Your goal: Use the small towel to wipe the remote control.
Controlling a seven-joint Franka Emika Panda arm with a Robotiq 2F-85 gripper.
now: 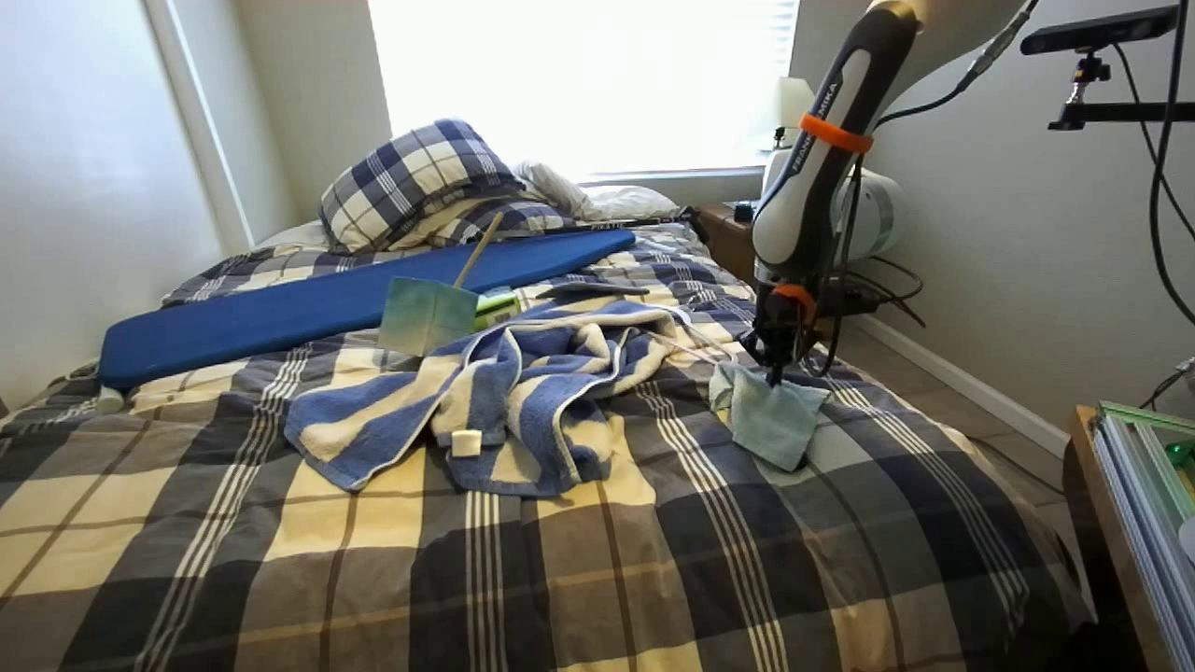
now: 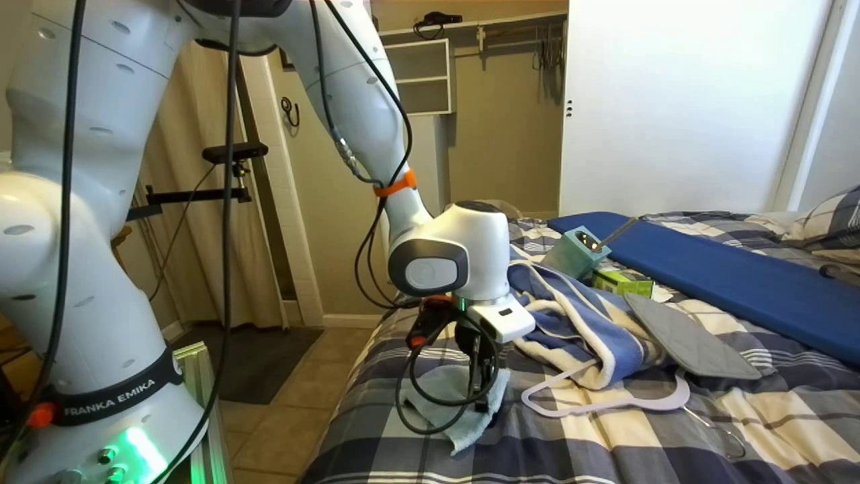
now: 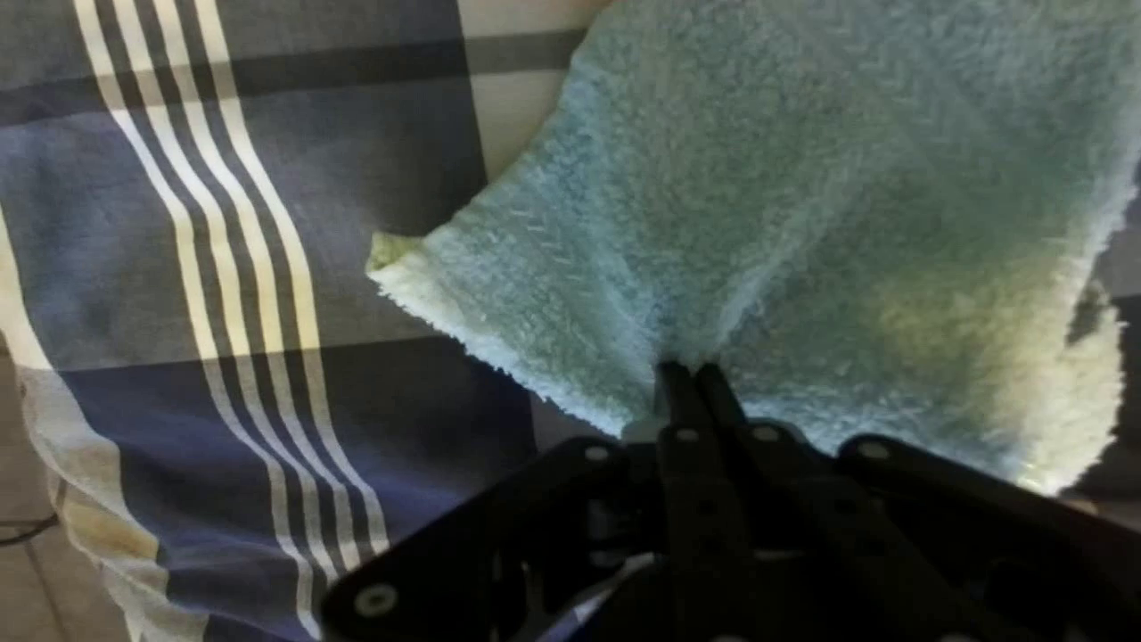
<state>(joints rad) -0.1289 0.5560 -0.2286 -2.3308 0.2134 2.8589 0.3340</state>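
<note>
One small blue-green towel (image 3: 802,223) is seen draped over the plaid-covered bed (image 1: 420,597) | by the end effector (image 3: 689,367), jaws almost together, a fold of it is gripped | nearby, a striped towel (image 1: 541,401) and a pale hanger (image 2: 591,407) are placed | farther, a blue board (image 1: 345,299) is laid

A bright window (image 1: 579,84) was flanked by pale walls (image 1: 980,205), and the tiled floor (image 2: 289,430) was edged by a baseboard (image 2: 353,320).
</note>
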